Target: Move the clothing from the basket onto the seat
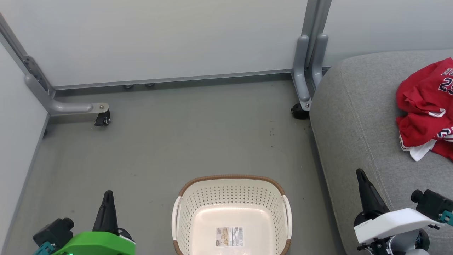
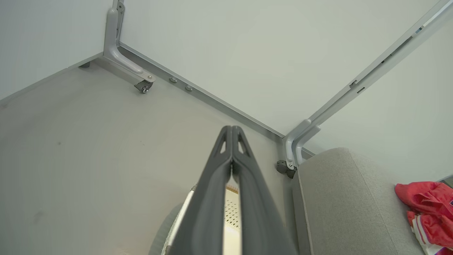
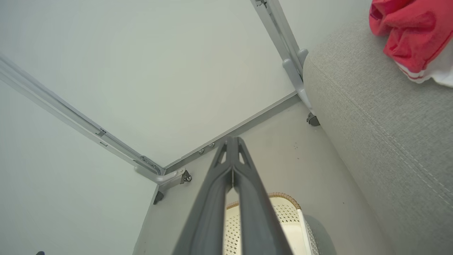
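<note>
Left gripper [image 2: 231, 129], right gripper [image 3: 231, 139]: your fingers pressed together, holding nothing. Clothing [image 1: 424, 106] on seat [image 1: 354, 117], cut off at right edge. Basket [image 1: 230, 193] front cropped.

Left of the basket [image 1: 230, 179] we see the left gripper [image 1: 108, 194]: long dark tapering fingers on a bright green shell [image 1: 95, 244], plus a black round knob [image 1: 56, 228] and a teal connector [image 1: 44, 249]. Right of the basket, the right gripper [image 1: 361, 175] is the same build with a white shell [image 1: 396, 219]. Up close we note matte grey fingers [image 2: 212, 198] with triangular cut-outs [image 2: 223, 147] near the tips.
</note>
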